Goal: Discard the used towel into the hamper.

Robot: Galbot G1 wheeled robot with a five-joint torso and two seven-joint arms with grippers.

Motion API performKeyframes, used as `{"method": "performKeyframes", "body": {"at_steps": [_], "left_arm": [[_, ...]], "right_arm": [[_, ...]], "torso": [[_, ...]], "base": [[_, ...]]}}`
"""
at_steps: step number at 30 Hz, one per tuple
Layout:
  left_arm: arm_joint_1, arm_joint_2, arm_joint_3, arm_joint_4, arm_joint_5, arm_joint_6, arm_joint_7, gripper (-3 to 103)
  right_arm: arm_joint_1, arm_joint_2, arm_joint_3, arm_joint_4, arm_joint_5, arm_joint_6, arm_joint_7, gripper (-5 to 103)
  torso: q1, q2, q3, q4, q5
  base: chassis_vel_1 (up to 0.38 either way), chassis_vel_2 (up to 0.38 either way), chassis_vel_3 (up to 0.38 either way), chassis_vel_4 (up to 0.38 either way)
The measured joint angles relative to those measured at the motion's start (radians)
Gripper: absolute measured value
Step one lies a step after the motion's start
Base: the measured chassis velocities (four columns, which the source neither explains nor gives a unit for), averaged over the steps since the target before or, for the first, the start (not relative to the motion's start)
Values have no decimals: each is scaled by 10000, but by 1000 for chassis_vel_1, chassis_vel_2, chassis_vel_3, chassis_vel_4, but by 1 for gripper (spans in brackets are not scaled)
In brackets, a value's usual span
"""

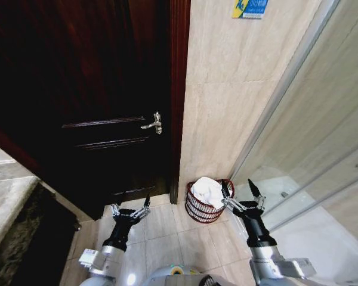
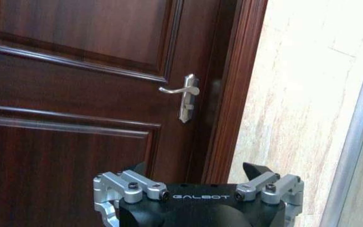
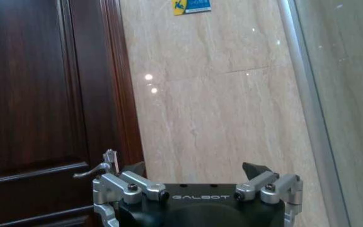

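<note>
A white crumpled towel (image 1: 207, 191) lies inside the hamper (image 1: 198, 210), a small round reddish-brown ribbed basket standing on the floor against the beige tiled wall, beside the door frame. My right gripper (image 1: 240, 192) is open, raised just to the right of the hamper's rim, with nothing between its fingers. Further left, in front of the dark door, my left gripper (image 1: 131, 205) is open and holds nothing. The wrist views show each gripper's spread fingertips (image 2: 257, 170) (image 3: 256, 169) pointing at the door and wall.
A dark wooden door (image 1: 95, 95) with a metal lever handle (image 1: 153, 123) stands on the left. A glass shower partition (image 1: 310, 137) runs along the right. A stone counter edge (image 1: 6, 202) sits at the near left. Tiled floor (image 1: 167, 232) lies between my arms.
</note>
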Motion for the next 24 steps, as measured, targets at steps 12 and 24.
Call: {"method": "performKeyframes", "body": {"at_steps": [12, 24], "left_arm": [[0, 0, 0, 0, 0, 0, 0, 100], [0, 0, -1, 0, 0, 0, 0, 100]], "right_arm": [[14, 9, 4, 0, -1, -18, 20, 100], [18, 11, 6, -4, -7, -17, 27, 100]], "torso": [[0, 0, 0, 0, 0], [0, 0, 0, 0, 0]], "base": [[0, 0, 0, 0], [0, 0, 0, 0]]}}
